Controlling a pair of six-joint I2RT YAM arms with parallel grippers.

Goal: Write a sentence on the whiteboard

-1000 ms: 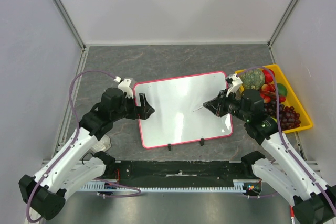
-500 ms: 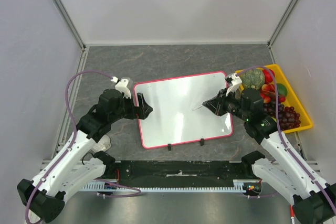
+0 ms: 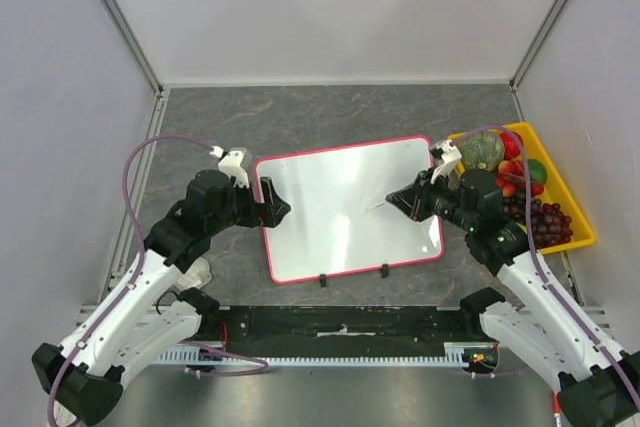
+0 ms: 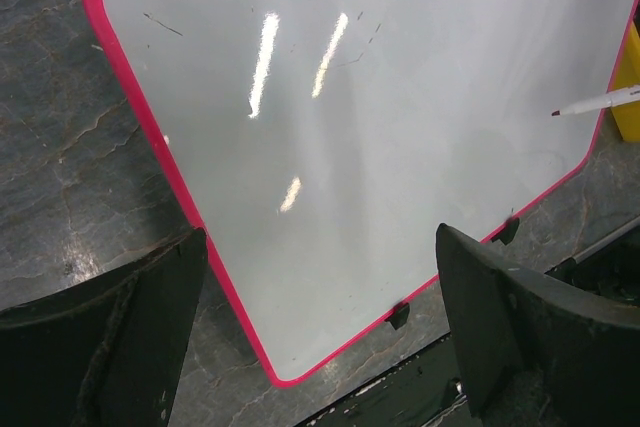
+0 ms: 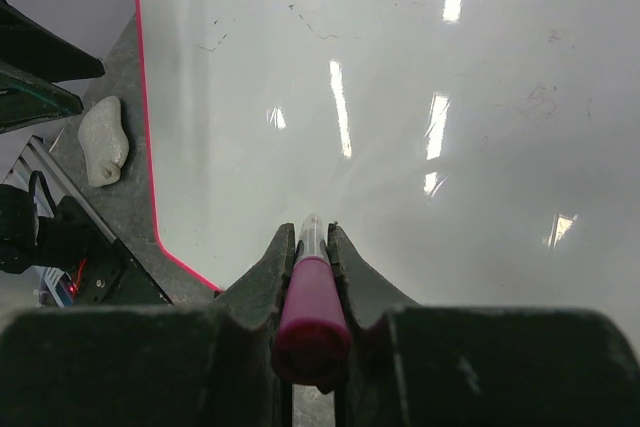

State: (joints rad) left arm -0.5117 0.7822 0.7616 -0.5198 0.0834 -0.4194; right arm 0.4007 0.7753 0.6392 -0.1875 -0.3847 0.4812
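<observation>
The whiteboard [image 3: 330, 197], white with a pink-red rim, lies flat on the dark table. It also shows in the left wrist view [image 4: 380, 147] and in the right wrist view [image 5: 480, 67]. No sentence shows on it, only faint smudges. My left gripper [image 3: 277, 202] is open over the board's left edge, its jaws wide apart [image 4: 320, 337]. My right gripper [image 3: 397, 199] is shut on a marker [image 5: 312, 297] with a magenta body. The marker's tip [image 3: 373, 210] hovers over the board's right half and also shows in the left wrist view [image 4: 600, 102].
A yellow tray [image 3: 578, 239] of fruit stands just right of the board. Two black clips [image 3: 324, 280] sit on the board's near edge. A white lump [image 3: 200, 272] lies on the table by the left arm. Grey walls enclose the table.
My left gripper has barely moved. The right gripper and the marker have not visibly moved.
</observation>
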